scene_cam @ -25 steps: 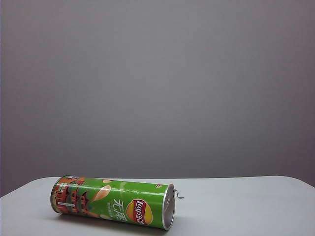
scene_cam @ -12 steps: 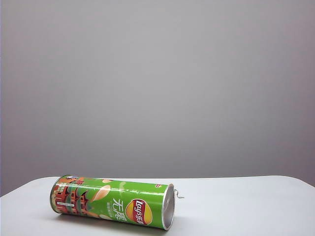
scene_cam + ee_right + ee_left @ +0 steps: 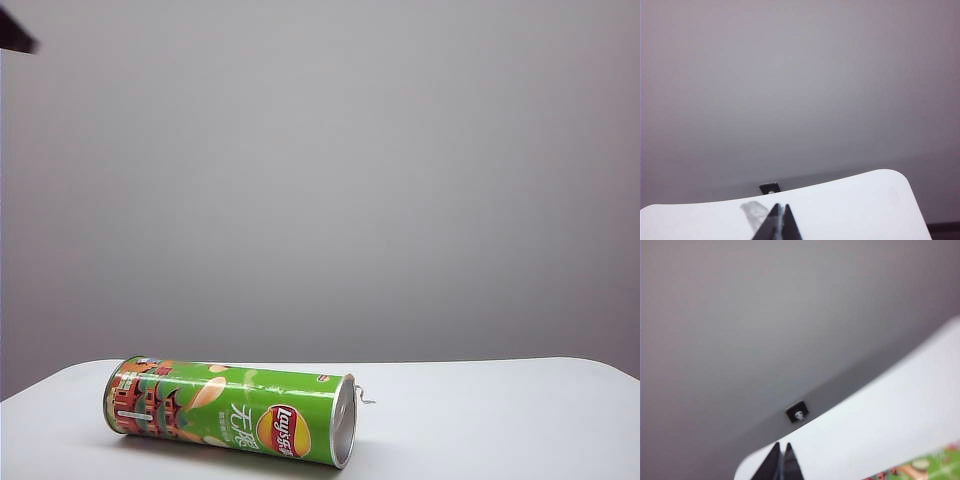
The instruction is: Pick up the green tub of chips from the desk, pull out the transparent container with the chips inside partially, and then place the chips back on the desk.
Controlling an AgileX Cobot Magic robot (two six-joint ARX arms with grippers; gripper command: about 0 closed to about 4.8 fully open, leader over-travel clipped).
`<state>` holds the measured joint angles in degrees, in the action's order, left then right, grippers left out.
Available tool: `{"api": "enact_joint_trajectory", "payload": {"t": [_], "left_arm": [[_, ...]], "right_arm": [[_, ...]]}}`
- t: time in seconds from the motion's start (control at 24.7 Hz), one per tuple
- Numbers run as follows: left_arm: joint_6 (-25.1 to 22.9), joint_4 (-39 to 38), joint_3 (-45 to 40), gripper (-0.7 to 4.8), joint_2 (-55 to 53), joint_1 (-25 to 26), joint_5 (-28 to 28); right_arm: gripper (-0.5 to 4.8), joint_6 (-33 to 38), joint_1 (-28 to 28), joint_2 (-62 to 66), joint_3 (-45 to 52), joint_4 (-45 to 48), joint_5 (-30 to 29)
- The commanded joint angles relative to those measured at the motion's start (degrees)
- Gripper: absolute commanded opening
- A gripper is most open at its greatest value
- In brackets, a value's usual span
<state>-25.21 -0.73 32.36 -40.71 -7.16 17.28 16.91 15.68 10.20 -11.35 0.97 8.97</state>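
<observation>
Green tub of chips [image 3: 232,424] lies untouched on the desk [image 3: 500,420]; your left gripper [image 3: 781,462] and right gripper [image 3: 779,220], both pinched together, must first open and approach.

Bare test or lab setup, plain white desk [image 3: 500,410], blank grey wall [image 3: 350,180] behind

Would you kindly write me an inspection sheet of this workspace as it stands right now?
Surface: white desk, rounded corners, bare beyond the tub.
Job's things: green tub of chips lying on its side, untouched; transparent container and chips not visible.
Clutter: translucent patch on the desk.
Grippers: left gripper shut, empty, above the desk; right gripper shut, empty, above the desk.
Cables: nothing seen.
Surroundings: plain grey wall; small black mount behind the desk edge.
</observation>
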Motion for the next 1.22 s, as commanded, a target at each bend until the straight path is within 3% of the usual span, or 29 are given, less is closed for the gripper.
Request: {"api": "enact_joint_trajectory", "payload": {"t": [0.04, 0.08, 0.2, 0.28, 0.41, 0.53, 0.65, 0.73, 0.85, 0.97, 1.05, 1.22], "left_arm": [[-13.8, -0.7, 6.2, 0.01, -11.6, 0.0, 9.7], [-15.9, -1.0, 7.4, 0.11, -13.9, 0.0, 10.3], [-30.8, -1.9, 12.7, 0.85, -25.5, 0.0, 13.0], [-34.8, -2.5, 15.4, 0.94, -31.8, 0.0, 13.0], [-39.5, -6.7, 19.0, 1.60, -39.0, -0.8, 14.4], [-46.0, -6.2, 19.7, 3.10, -46.4, -4.5, 14.2], [-48.3, -6.4, 19.7, 3.97, -50.4, -9.4, 10.6], [-48.3, -7.9, 19.9, 4.09, -52.6, -13.5, 10.1], [-48.5, -14.1, 23.0, 4.09, -56.7, -16.1, 6.8], [-48.9, -20.5, 27.7, 4.19, -60.7, -16.3, 5.1], [-52.4, -24.7, 32.3, 4.67, -64.2, -16.3, 2.1], [-53.9, -27.4, 35.9, 4.67, -67.3, -16.3, 0.9]], "right_arm": [[-0.01, -0.3, 0.0, 7.2, -4.4, 0.8, -0.4], [-0.01, -0.7, 0.0, 8.9, -5.4, 0.8, -1.2], [-0.01, -0.9, 0.0, 18.8, -11.1, 0.3, -6.1], [-0.01, -2.4, 0.0, 25.1, -15.1, -1.3, -8.9], [0.00, -5.0, -0.3, 33.7, -20.5, -3.9, -10.7], [0.00, -5.2, -2.2, 43.6, -25.5, -3.7, -16.6], [0.00, -5.2, -4.5, 49.7, -27.6, -3.7, -20.2], [0.00, -5.2, -6.6, 53.7, -28.2, -3.2, -24.7], [0.01, -5.2, -8.4, 56.4, -28.2, -3.0, -26.9], [0.23, -5.2, -8.7, 56.8, -28.2, -2.1, -27.4], [0.22, -5.2, -8.7, 56.8, -28.2, -0.9, -29.0], [0.23, -5.2, -8.7, 56.8, -28.2, -0.7, -29.7]]}}
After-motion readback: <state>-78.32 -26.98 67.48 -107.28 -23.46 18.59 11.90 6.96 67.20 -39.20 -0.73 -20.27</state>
